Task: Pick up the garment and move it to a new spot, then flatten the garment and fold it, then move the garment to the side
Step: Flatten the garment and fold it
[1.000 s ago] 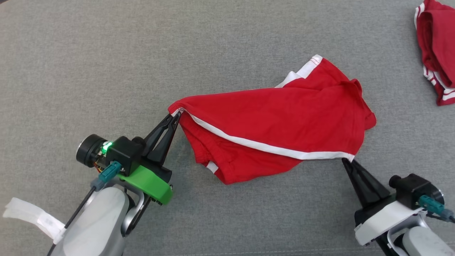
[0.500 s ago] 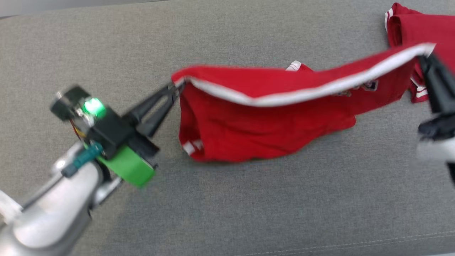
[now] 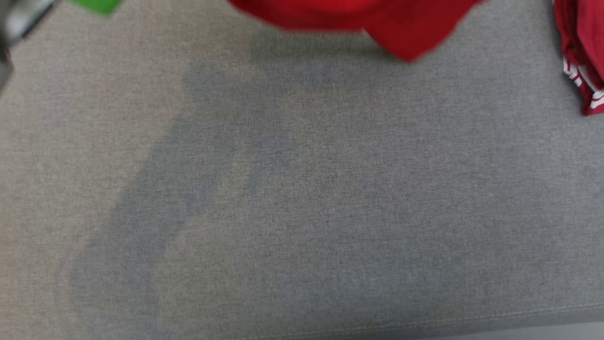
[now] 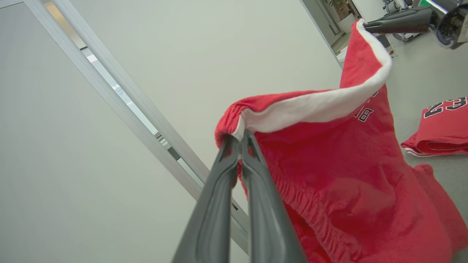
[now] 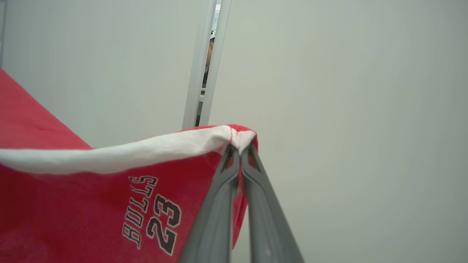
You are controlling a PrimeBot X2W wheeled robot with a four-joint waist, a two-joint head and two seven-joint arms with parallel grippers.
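Note:
The garment (image 4: 340,175) is a pair of red shorts with white side stripes and black "BULLS 23" lettering. It hangs in the air between both grippers, held by the two ends of one side stripe. My left gripper (image 4: 239,136) is shut on one end of the white stripe. My right gripper (image 5: 239,146) is shut on the other end, and it also shows in the left wrist view as the right gripper (image 4: 369,25) at the top right. In the head view only the garment's lower hem (image 3: 377,23) hangs at the top edge, above the grey surface (image 3: 302,189).
A second red garment (image 3: 583,56) lies folded at the right edge of the grey surface, also seen as the folded red garment (image 4: 438,128) with "23" on it. A pale wall with a metal frame strip (image 4: 120,98) stands beyond the grippers.
Both arms have lifted the garment off the surface and out past the top of the head view. The white side stripe now hangs between the grippers in the air.

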